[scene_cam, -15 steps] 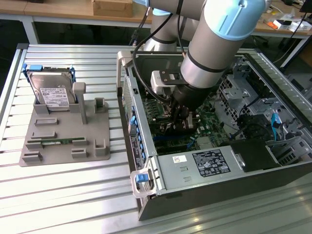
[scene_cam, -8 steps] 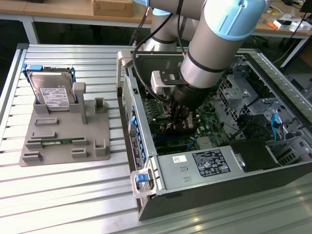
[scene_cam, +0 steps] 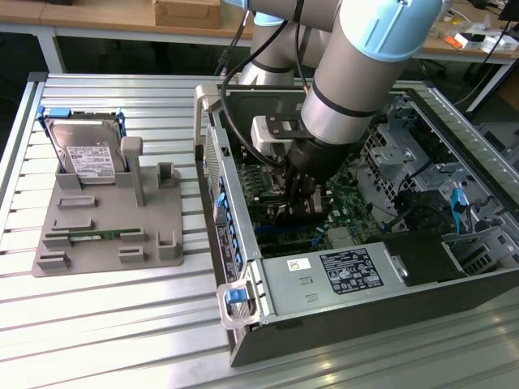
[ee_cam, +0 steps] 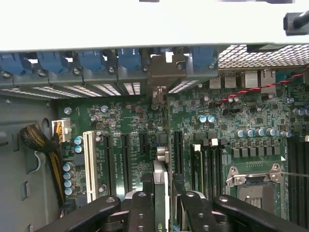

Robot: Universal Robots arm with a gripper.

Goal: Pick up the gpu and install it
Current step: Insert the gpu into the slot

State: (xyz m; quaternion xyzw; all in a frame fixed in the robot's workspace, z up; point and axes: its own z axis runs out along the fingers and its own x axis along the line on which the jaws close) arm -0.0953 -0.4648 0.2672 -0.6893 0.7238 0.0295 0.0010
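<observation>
Gpu [ee_cam: 161, 186] upright over motherboard [ee_cam: 135, 145] inside case [scene_cam: 340, 320].

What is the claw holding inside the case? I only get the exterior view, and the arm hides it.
Observer: On the wrist view the claw is shut on the gpu, edge-on between its fingers.
Operator: Where over the board?
Observer: Between black slots; the white slot lies to one side, the CPU socket to the other.
Operator: And its bracket?
Observer: The bracket is at the rear wall, among the blue latches.
</observation>
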